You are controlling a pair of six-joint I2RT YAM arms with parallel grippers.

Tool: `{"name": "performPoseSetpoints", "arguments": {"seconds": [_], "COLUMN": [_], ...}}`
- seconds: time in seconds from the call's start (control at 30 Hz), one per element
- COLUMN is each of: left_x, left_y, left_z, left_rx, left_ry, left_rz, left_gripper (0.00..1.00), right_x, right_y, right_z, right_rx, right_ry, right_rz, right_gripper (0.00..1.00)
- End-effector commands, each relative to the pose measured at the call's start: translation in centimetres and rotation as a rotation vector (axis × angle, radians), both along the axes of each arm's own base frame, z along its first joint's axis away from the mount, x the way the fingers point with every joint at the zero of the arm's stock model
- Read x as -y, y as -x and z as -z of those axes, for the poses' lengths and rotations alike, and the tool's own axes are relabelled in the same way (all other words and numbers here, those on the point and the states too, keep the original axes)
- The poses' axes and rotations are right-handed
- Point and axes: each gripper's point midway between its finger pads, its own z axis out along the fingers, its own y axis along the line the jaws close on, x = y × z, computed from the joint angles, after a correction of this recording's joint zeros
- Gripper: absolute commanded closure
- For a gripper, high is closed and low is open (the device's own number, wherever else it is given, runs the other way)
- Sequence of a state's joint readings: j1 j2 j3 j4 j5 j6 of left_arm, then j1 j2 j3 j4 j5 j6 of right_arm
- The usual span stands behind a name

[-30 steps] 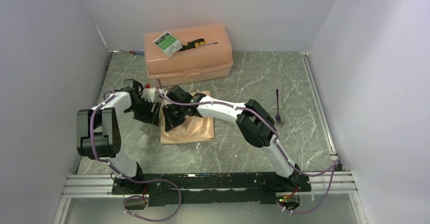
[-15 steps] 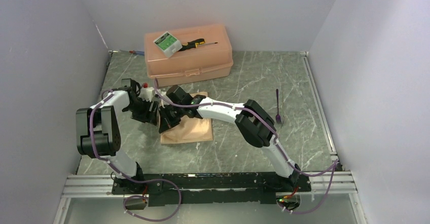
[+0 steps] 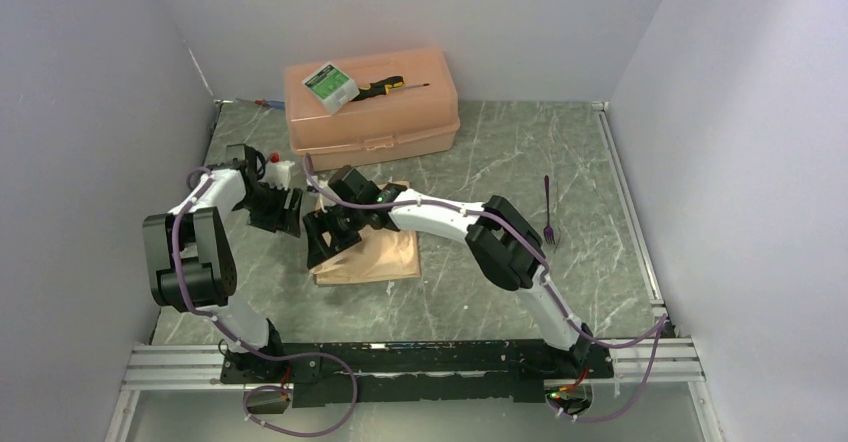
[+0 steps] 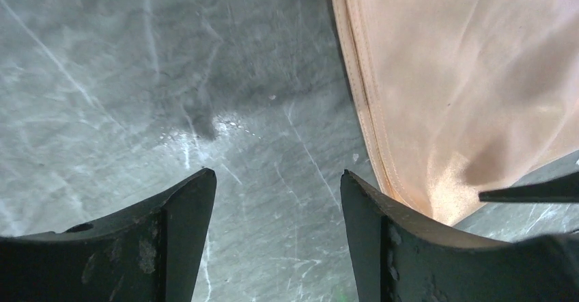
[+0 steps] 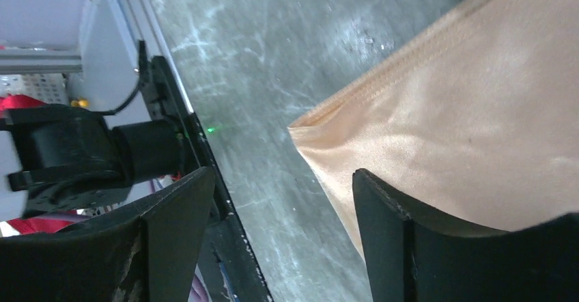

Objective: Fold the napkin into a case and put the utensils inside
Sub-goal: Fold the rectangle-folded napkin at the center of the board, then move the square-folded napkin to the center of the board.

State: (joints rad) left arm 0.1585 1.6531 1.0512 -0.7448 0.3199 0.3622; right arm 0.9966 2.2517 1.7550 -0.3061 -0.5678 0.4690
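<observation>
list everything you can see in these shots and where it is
napkin: 1, peach-orange, folded flat on the table, left of centre
fork: 1, dark purple, lying alone to the right of the napkin
plastic box: 1, peach, lid closed, at the back of the table
screwdriver: 1, black and yellow handle, on the box lid
small carton: 1, green and white, on the box lid, left of the screwdriver
table: 1, grey-green marbled
left hand: 1, black, open, over bare table just left of the napkin
right hand: 1, black, open, at the napkin's left edge with a cloth corner below it
</observation>
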Motion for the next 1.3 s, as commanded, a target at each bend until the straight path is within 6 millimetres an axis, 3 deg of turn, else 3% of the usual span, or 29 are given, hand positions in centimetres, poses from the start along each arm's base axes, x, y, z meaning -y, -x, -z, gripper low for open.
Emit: {"name": "performPoseSetpoints", "arguments": {"seconds": [0.0,0.07,0.13,0.23,0.3,0.37,0.43,0.53,0.7,0.77,0.97,1.1,1.27], "left_x": [0.2,0.6,1.4,2.9,3.9,5.1,6.1,7.6,8.1,7.8,7.0,7.1,7.3], "left_y": [-1.2,-1.0,-0.6,0.5,1.4,2.5,3.4,4.7,6.0,6.4,7.3,7.4,7.7], "left_z": [-3.3,-3.9,-4.1,-3.9,-3.7,-3.5,-3.1,-2.6,-0.6,0.5,2.5,2.9,3.0], "left_rx": [0.068,0.066,0.058,0.037,0.032,0.029,0.030,0.038,0.038,0.035,0.047,0.057,0.066], "left_ry": [0.018,0.041,0.081,0.111,0.116,0.122,0.100,0.059,-0.090,-0.156,-0.294,-0.336,-0.359], "left_rz": [0.019,0.023,0.027,0.066,0.112,0.170,0.240,0.342,0.488,0.533,0.622,0.657,0.694], "left_gripper": [0.27,0.27,0.27,0.26,0.26,0.26,0.27,0.33,0.36,0.36,0.36,0.36,0.36], "right_x": [0.0,2.0,4.9,11.3,15.5,18.8,20.6,20.9,19.4,19.0,17.6,17.3,17.6], "right_y": [-3.1,-5.8,-9.1,-14.6,-17.2,-18.6,-19.5,-20.1,-20.8,-21.1,-22.4,-23.0,-23.0], "right_z": [-11.0,-12.6,-12.4,-9.2,-7.1,-5.2,-4.0,-3.3,-2.6,-2.3,-1.4,0.6,3.1], "right_rx": [0.135,0.224,0.320,0.386,0.419,0.427,0.410,0.410,0.390,0.385,0.374,0.352,0.343], "right_ry": [-0.196,-0.185,-0.117,0.058,0.161,0.217,0.222,0.186,0.126,0.096,0.031,0.035,0.059], "right_rz": [0.031,0.115,0.230,0.435,0.572,0.657,0.714,0.747,0.755,0.767,0.793,0.822,0.838], "right_gripper": [0.22,0.22,0.22,0.19,0.18,0.18,0.22,0.34,0.78,0.88,0.94,1.00,1.00]}}
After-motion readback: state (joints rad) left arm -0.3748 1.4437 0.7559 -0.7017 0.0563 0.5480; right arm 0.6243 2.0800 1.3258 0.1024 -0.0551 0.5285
